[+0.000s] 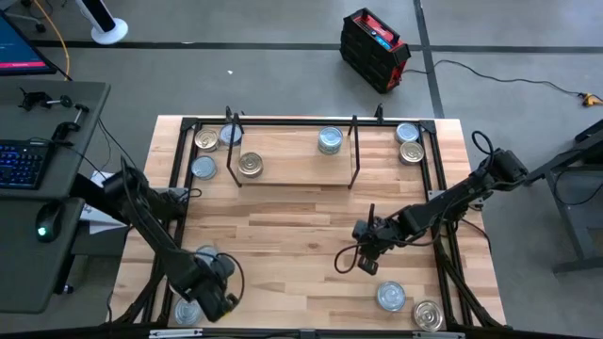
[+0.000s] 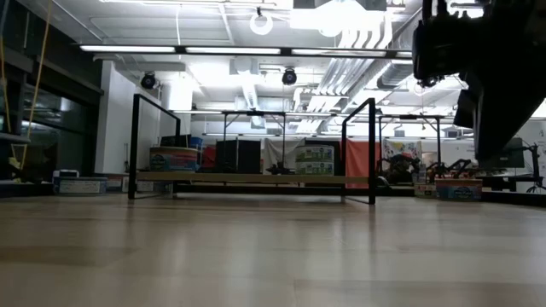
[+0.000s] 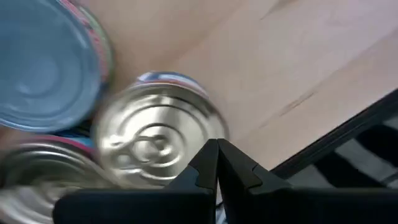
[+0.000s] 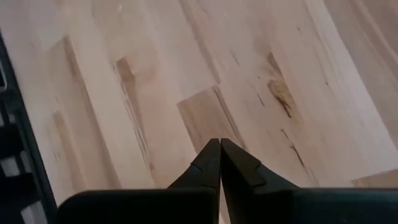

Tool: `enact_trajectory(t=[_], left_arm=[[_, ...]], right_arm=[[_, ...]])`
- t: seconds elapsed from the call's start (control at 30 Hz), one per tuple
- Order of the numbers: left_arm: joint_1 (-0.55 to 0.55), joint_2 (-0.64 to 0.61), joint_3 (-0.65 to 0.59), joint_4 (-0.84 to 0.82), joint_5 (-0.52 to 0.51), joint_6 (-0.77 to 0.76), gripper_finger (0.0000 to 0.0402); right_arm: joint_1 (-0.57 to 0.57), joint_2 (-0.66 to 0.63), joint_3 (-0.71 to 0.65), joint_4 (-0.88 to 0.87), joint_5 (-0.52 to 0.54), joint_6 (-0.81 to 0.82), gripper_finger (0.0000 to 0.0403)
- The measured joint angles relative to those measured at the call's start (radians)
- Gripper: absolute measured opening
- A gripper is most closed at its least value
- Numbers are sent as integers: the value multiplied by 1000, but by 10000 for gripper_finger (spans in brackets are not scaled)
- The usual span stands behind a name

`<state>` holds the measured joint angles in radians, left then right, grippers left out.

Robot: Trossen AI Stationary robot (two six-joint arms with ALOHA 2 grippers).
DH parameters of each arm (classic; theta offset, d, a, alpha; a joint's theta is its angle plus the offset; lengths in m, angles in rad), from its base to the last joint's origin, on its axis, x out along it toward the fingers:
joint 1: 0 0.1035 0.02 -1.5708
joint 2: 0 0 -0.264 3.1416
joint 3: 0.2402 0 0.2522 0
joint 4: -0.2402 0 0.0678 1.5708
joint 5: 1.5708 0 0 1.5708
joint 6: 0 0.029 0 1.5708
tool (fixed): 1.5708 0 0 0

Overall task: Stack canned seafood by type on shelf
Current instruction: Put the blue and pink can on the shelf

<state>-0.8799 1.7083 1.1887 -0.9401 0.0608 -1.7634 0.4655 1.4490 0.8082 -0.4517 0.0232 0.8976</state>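
The shelf [image 1: 292, 174] stands at the table's far middle, with a gold-lidded tin [image 1: 250, 165] and a silver-blue tin [image 1: 330, 141] resting on its board. My left gripper [image 1: 221, 301] is shut at the near left corner, pointing down over a cluster of tins. In its wrist view the fingertips [image 3: 217, 149] stand at the rim of a shiny-lidded tin [image 3: 155, 140], beside a blue-lidded tin [image 3: 43, 62] and a third tin [image 3: 37, 180]. I see no touch. My right gripper [image 1: 366, 264] [image 4: 219, 146] is shut above bare wood, right of centre.
Loose tins lie left of the shelf [image 1: 206, 139] [image 1: 203, 168], right of it [image 1: 409, 141], and at the near right [image 1: 392, 297] [image 1: 428, 314]. A black frame [image 1: 443, 235] rims the table. The middle of the tabletop [image 1: 283, 235] is bare wood.
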Motion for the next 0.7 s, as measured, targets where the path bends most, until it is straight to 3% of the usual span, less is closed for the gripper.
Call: enact_trajectory(t=[0.3,0.47,0.7], left_arm=[[34,100,14,5,21,-99,0],[154,103,12,23,-170,-41,0],[395,112,6,219,-372,231,0]], right_arm=[[-1,0,0,1,-9,-115,0],[-1,-6,0,-1,-26,-159,0],[-1,-49,0,-8,-22,-184,0]])
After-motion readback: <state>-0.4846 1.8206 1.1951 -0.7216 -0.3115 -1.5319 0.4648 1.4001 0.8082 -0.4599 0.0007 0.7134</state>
